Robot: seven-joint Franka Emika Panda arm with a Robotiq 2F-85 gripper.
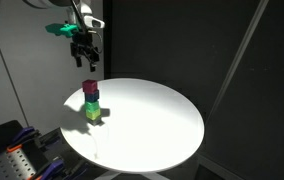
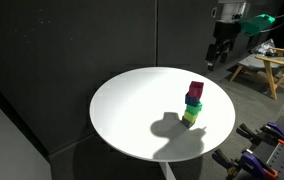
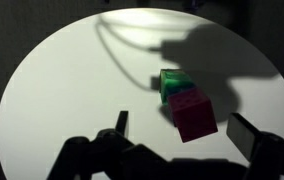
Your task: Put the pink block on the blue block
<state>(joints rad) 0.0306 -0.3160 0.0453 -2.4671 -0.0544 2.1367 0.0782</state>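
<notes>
A: Gripper [image 1: 85, 58] state?
B: Jaws spread wide in the wrist view. Both fingers [image 3: 120, 124] show at the lower edge, well apart, with nothing between them. No contact with any block. In both exterior views it hangs in the air above the stack, well clear of it.
A: Pink block [image 1: 90, 91] position?
B: On top of a single column of cubes on the round white table [image 1: 162, 125], free of the tool. In the wrist view it sits slightly rotated against the green cube [image 3: 170, 82] seen below it.
A: Blue block [image 1: 91, 100]?
B: Directly under the pink one and touching it, as far as the small exterior pictures allow. The wrist view hides most of it. Below it come the green cube and then the yellow-green cube [image 1: 92, 116] at the base.
A: Column upright?
B: Upright, with the cubes a little out of line with each other.
</notes>
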